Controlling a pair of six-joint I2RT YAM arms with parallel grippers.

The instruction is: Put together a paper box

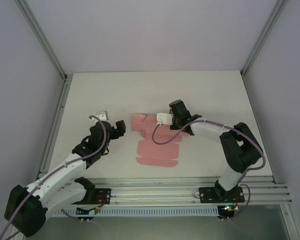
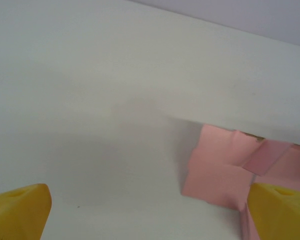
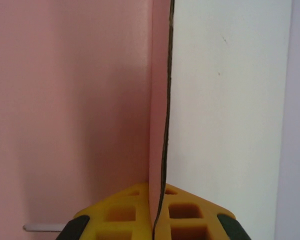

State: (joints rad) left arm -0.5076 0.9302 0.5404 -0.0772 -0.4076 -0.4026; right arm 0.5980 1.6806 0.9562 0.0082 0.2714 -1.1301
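Your right gripper (image 3: 157, 205) is pinched tight on a flap of the paper box (image 1: 157, 152), likely to fold it up. Your left gripper (image 1: 119, 128) hangs wide open just beside it, ready to help.

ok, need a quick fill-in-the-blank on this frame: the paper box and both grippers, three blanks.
1. The paper box is a sheet of ____ card lying on the white table.
2. The right gripper is ____ on a flap of the card.
3. The left gripper is ____ and holds nothing.

Missing words: pink; shut; open.
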